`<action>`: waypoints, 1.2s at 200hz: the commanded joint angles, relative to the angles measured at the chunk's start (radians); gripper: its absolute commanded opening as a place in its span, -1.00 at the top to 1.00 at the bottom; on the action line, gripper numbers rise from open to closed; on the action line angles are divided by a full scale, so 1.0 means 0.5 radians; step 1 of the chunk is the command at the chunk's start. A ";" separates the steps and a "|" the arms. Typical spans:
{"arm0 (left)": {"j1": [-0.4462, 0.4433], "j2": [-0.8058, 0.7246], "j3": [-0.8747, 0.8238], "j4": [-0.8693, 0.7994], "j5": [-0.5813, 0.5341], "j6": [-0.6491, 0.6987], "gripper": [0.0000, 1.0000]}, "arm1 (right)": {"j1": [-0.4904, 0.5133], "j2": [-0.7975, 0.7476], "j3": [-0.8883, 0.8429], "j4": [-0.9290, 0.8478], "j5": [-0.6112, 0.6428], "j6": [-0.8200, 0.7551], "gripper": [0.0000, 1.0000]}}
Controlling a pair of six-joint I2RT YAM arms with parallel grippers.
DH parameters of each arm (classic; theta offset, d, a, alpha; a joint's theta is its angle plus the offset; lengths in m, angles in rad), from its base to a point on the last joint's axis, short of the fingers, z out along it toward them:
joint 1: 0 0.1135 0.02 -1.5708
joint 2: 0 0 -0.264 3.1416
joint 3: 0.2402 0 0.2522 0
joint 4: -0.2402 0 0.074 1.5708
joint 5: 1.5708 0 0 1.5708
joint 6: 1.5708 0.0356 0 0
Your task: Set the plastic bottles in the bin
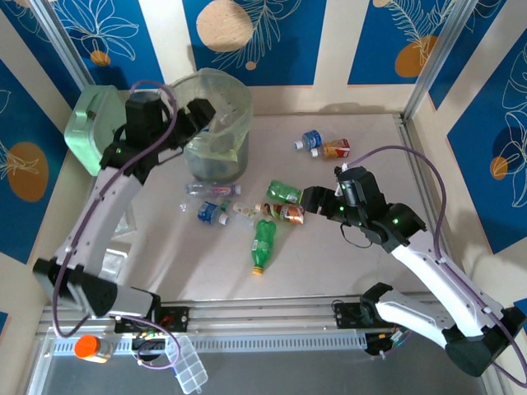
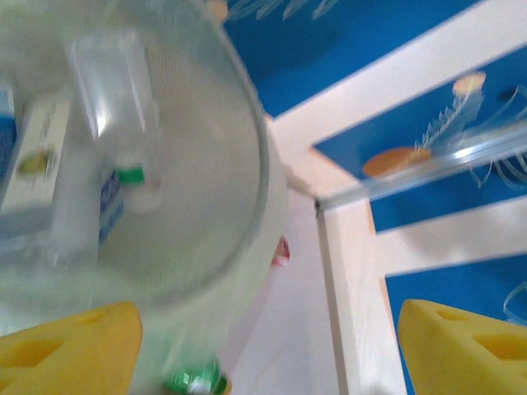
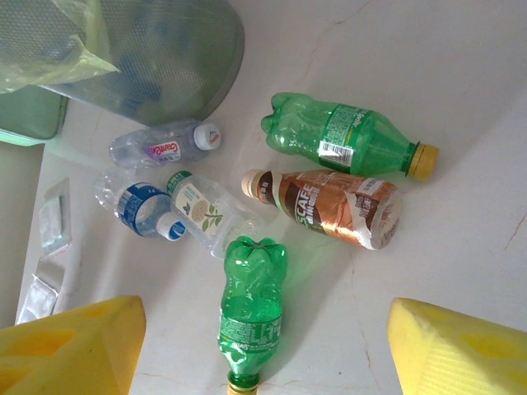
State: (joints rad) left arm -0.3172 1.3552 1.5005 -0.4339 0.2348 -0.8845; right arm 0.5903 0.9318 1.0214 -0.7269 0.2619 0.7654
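The bin [image 1: 216, 123], grey-green with a pale liner, stands at the back left. My left gripper [image 1: 202, 111] hangs open over its rim. The left wrist view looks down into the bin [image 2: 262, 177], where blurred clear bottles [image 2: 111, 86] lie; nothing sits between the yellow fingers [image 2: 70, 350]. My right gripper [image 1: 311, 199] is open above a cluster of plastic bottles on the table. A green bottle [image 3: 251, 313] lies between and below its fingers [image 3: 461, 350], untouched. Beyond it lie a brown coffee bottle [image 3: 333, 206], another green bottle [image 3: 346, 138] and clear bottles [image 3: 160, 148].
Two more small bottles [image 1: 323, 146] lie at the back right of the table. A mint-green box [image 1: 90, 127] stands left of the bin. Flat plastic packets [image 3: 51, 222] lie at the table's left. Metal frame posts [image 1: 420, 74] border the back right corner.
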 commanded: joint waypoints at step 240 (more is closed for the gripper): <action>-0.128 -1.267 -1.527 -0.355 0.009 0.259 -0.60 | -1.180 1.900 1.161 0.161 -0.426 0.859 -0.49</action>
State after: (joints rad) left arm -0.3782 0.7467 0.7399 -0.6472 0.2085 -0.7715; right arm 0.0307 1.7512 1.4841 -0.6529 0.1497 1.1240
